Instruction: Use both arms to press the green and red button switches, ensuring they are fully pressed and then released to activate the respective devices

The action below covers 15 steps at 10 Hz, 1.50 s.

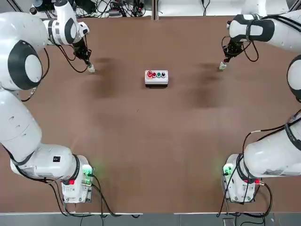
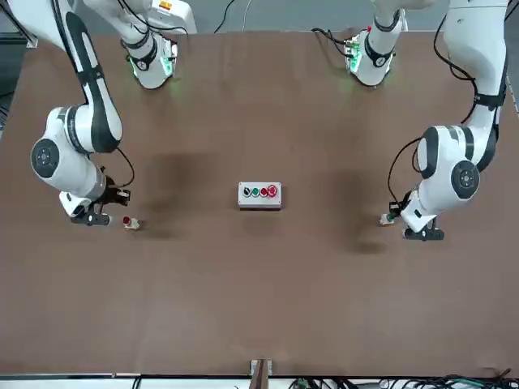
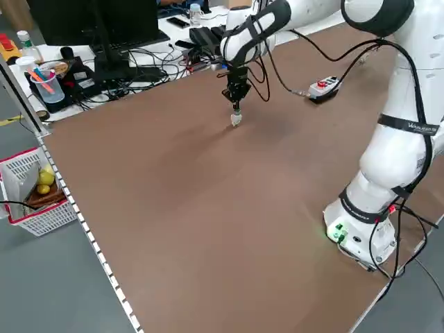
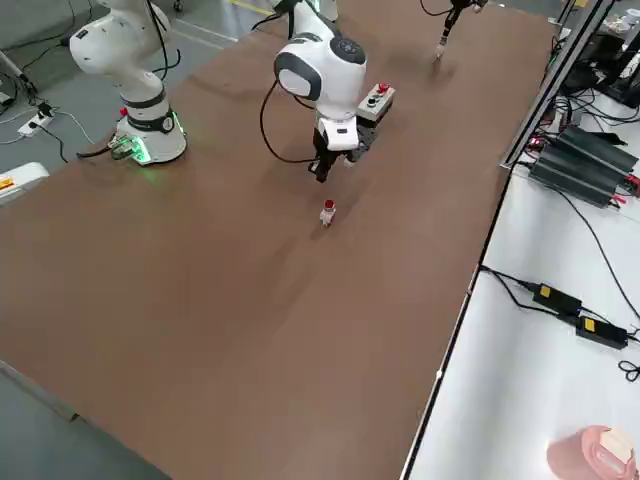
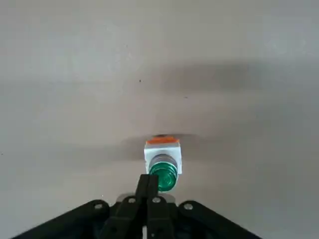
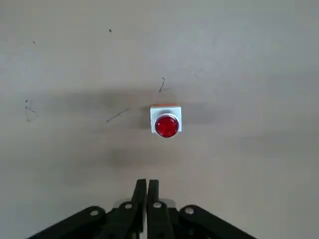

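The table [image 1: 150,155] carried a white box [image 1: 156,77] with a row of buttons at centre, untouched and not the target. Left arm [image 1: 21,70] reached to the far left of the table, right arm [image 1: 282,33] to the far right. Left gripper [image 5: 148,188], fingers pressed together and empty, sat at the edge of the green switch [image 5: 163,169]; contact could not be confirmed. Right gripper [image 6: 146,189], likewise pressed together and empty, hung short of the red switch [image 6: 166,122], clear table between them. Handling judgement: both switches look small, rigid and light, loose on the table, so an off-centre push may tip or slide them; press straight down on the cap centre, no grasp. Wrist views showed cap colours and tip-to-cap offset clearly; the overhead view hid the left arm's switch largely beneath its fingers; the front view showed both switches well apart, either side of the box.
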Each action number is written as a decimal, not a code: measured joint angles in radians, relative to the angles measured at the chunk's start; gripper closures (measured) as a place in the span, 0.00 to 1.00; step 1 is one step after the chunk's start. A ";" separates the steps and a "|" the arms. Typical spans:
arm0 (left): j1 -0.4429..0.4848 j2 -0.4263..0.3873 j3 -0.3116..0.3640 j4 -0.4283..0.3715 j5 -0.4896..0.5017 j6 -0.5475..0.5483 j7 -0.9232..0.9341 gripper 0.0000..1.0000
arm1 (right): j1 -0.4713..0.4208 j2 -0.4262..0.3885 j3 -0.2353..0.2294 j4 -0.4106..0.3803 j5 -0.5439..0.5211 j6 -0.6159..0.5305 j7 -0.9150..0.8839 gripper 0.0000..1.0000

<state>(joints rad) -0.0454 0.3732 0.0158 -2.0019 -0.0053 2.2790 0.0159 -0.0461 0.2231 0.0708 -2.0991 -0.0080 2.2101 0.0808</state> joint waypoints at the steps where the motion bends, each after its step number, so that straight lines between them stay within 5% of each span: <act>1: 0.000 0.002 -0.001 0.000 0.000 0.001 0.000 0.99 | 0.000 0.000 0.000 0.000 0.000 -0.011 -0.006 0.93; 15: -0.004 0.001 -0.008 0.000 0.000 0.025 0.000 0.99 | -0.003 0.129 -0.033 0.090 -0.032 0.078 -0.013 0.93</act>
<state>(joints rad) -0.0498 0.3742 0.0079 -2.0014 -0.0053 2.3038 0.0160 -0.0492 0.3522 0.0378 -2.0092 -0.0404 2.2882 0.0676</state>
